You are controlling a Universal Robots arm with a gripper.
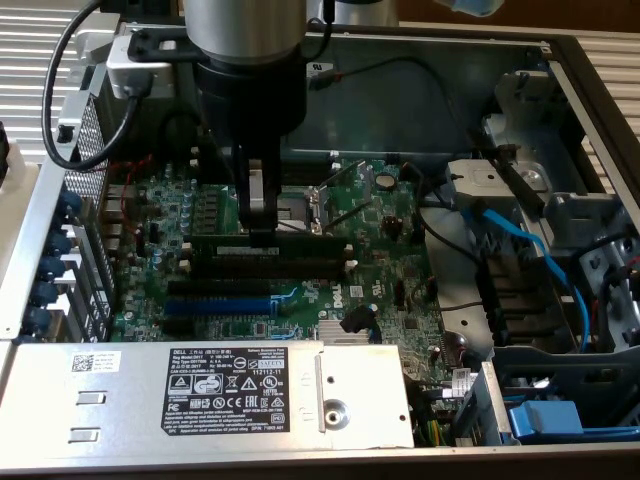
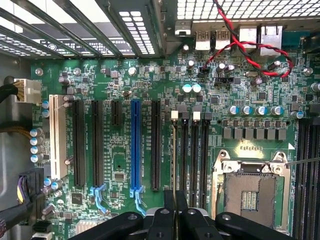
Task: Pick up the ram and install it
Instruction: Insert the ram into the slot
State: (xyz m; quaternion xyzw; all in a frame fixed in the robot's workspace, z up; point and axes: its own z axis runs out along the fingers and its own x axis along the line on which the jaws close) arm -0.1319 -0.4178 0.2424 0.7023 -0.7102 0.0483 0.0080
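The ram (image 1: 300, 243) is a long dark stick standing on edge along the motherboard's memory slots (image 1: 290, 268). My gripper (image 1: 262, 232) reaches straight down onto its middle and is shut on it. In the wrist view the ram (image 2: 173, 160) appears edge-on as a thin line running away from my gripper (image 2: 174, 200), beside the empty black memory slots (image 2: 195, 160) with white end clips. It lines up with the slot nearest the blue expansion slot (image 2: 135, 145). Whether it is seated I cannot tell.
The open CPU socket (image 1: 315, 205) lies just behind the ram. A silver power supply cover (image 1: 230, 385) with a black label borders the board's front. Blue cables (image 1: 520, 240) and a drive bay fill the exterior view's right. Red and black twisted wires (image 2: 240, 50) cross the board's edge.
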